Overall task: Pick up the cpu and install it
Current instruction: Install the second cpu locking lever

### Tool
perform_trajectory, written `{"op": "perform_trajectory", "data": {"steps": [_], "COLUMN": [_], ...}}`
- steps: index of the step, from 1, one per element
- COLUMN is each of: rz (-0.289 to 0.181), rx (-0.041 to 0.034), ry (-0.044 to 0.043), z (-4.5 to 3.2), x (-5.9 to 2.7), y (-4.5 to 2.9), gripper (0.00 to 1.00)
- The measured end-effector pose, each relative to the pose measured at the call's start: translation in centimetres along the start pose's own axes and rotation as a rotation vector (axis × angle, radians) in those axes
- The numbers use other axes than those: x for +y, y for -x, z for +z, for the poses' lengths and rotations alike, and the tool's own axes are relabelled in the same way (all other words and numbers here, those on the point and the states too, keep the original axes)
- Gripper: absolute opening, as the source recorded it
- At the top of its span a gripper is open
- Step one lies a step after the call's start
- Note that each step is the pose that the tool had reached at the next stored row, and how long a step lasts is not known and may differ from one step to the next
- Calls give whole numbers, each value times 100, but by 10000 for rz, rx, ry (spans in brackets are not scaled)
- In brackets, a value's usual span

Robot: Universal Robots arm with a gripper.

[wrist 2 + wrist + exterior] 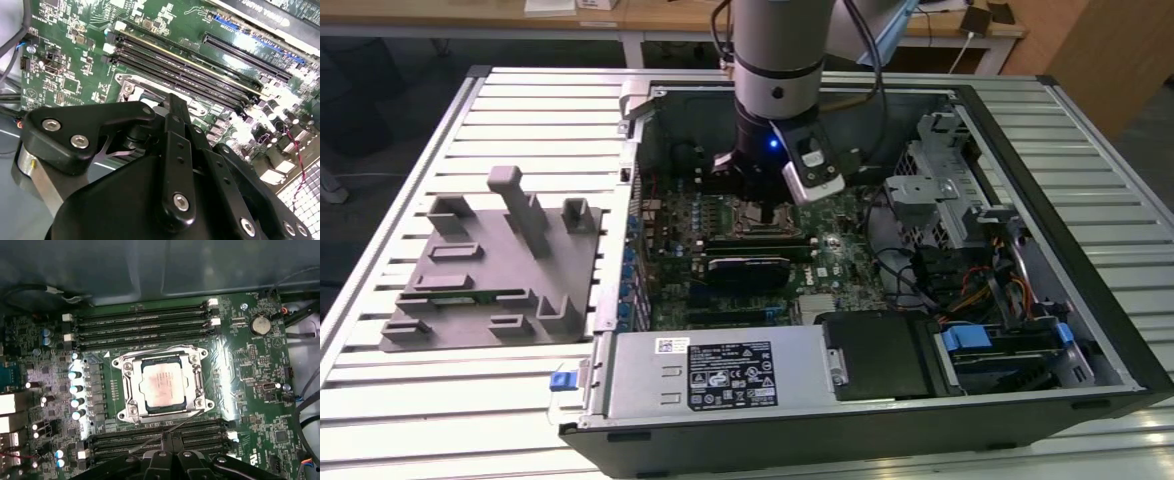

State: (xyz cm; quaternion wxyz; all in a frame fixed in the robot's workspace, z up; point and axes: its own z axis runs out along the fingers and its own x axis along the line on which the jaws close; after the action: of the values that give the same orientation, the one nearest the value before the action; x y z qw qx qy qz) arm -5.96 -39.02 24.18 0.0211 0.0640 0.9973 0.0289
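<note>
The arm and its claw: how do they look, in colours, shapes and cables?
In the exterior view the arm is a thick silver-grey cylinder with a black lower section, a small blue light and dark cables alongside. In the second wrist view the claw is matt black, built of flat linkage bars joined by silver screws.
</note>
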Motion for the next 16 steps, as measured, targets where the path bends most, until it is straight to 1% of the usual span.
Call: {"op": "perform_trajectory", "data": {"steps": [2, 6, 13, 16], "rz": [-90, -187, -207, -207], "rx": [6, 12, 14, 14], "ry": [18, 23, 23, 25], "z": [8, 45, 109, 132], "x": [-9, -22, -40, -46], "y": [-13, -58, -167, -197], "gripper": [11, 11, 11, 11]}}
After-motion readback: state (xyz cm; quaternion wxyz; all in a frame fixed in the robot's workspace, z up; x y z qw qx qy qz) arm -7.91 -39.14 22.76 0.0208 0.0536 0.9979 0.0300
